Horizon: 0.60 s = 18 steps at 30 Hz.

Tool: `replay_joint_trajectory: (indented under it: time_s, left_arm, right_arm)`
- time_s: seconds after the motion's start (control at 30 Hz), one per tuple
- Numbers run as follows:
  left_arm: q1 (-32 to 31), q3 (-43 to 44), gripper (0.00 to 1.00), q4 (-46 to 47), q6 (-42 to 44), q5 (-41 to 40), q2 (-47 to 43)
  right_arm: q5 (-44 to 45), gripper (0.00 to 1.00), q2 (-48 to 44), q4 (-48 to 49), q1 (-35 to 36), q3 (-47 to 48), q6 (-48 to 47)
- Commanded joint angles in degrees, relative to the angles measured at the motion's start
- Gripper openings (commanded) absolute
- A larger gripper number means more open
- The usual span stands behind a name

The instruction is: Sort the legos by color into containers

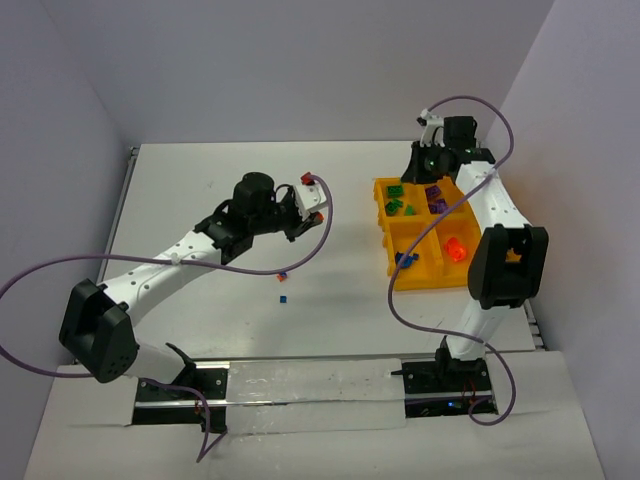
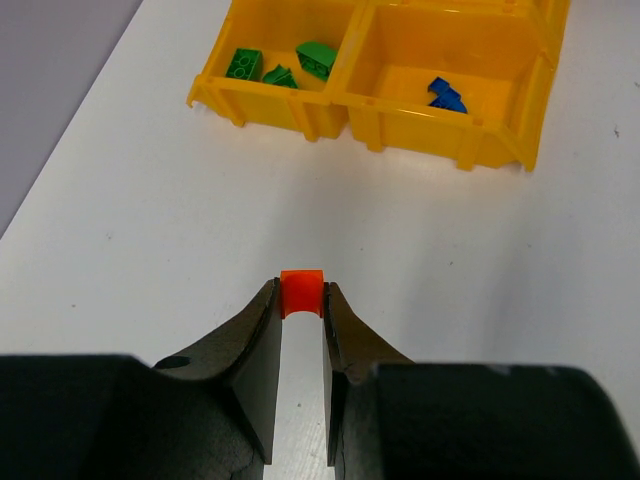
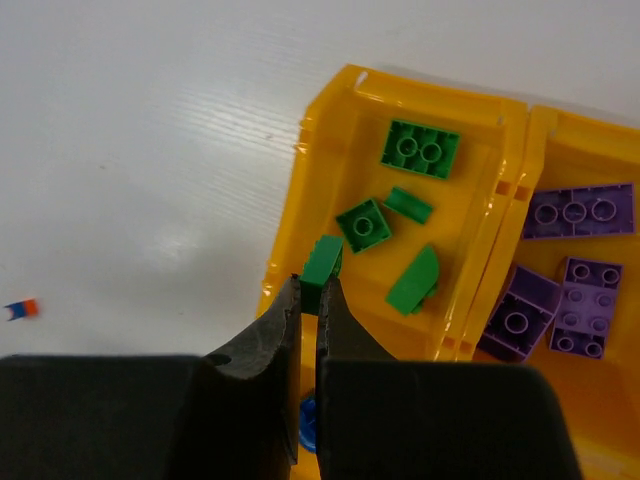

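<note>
My left gripper is shut on a small orange piece held at its fingertips above the white table, left of the yellow tray. In the top view the left gripper is mid-table. My right gripper is shut on a green brick over the near edge of the tray's green compartment. That compartment holds several green bricks. The one beside it holds purple bricks. Blue pieces and orange pieces lie in the other two compartments.
Two tiny loose bits lie on the table between the arms: an orange-blue one and a blue one. A blue-orange bit shows left of the tray. The tray sits at the right, under the right arm.
</note>
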Motion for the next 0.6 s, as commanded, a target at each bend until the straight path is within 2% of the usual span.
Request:
replay_joint_trajectory:
  time_s: [0.0, 0.07, 0.1, 0.13, 0.27, 0.37, 0.5, 0.57]
  left_arm:
    - [-0.2, 3.2, 0.0, 2.0, -1.0, -1.2, 0.2]
    - [-0.2, 3.1, 0.0, 2.1, -1.2, -1.3, 0.1]
    - [-0.2, 3.0, 0.0, 2.2, -1.3, -1.5, 0.0]
    - [-0.2, 2.9, 0.0, 2.1, -1.3, -1.7, -0.1]
    - [-0.2, 2.5, 0.0, 1.6, -0.4, -1.9, 0.1]
    - [-0.2, 1.7, 0.0, 1.8, 1.5, -1.6, -0.2]
    - [0.5, 0.3, 0.0, 3.8, 1.7, 0.7, -1.9]
    - [1.0, -1.9, 0.0, 7.2, 0.8, 3.0, -3.4]
  right_arm:
    - [6.4, 0.0, 4.0, 0.8, 0.6, 2.2, -2.9]
    - [6.2, 0.01, 5.1, 0.7, 0.6, 2.5, -3.5]
    - [5.7, 0.17, 5.7, 0.4, 0.6, 2.9, -3.9]
    - [5.7, 0.28, 6.9, -0.4, 2.2, 3.8, -4.3]
    - [5.5, 0.63, 7.4, -1.1, 3.4, 4.6, -3.9]
    - [3.8, 0.71, 6.3, -2.1, 3.4, 5.6, -2.7]
    - [-0.5, 0.72, 3.3, -4.1, 3.3, 7.1, -0.6]
    - [-11.6, 0.71, 1.6, -5.7, 3.1, 7.6, -0.6]
